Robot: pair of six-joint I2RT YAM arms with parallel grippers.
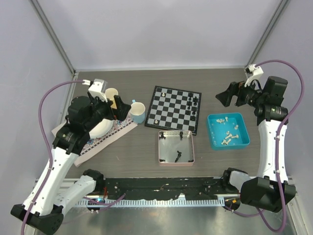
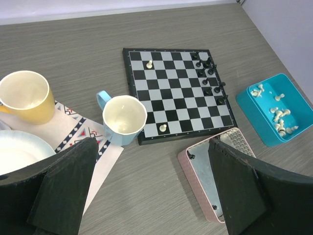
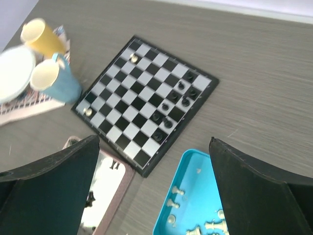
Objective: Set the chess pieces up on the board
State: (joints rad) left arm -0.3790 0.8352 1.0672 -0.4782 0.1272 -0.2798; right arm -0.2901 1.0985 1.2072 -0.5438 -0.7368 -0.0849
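Yellow cup (image 1: 111, 94): far left.
Blue cup (image 1: 138, 112): just right of it.
White plate (image 2: 19, 149): left, on the mat.
Mat (image 2: 63, 128): left, patterned.
Pink tray (image 1: 176, 163): near, middle.
Blue tray (image 1: 211, 132): right.

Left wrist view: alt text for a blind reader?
Chessboard mid-frame beyond the open left gripper: black pieces along its right edge, two off-white pieces on its left half. Blue cup beside its near-left corner; blue tray of off-white pieces at right.
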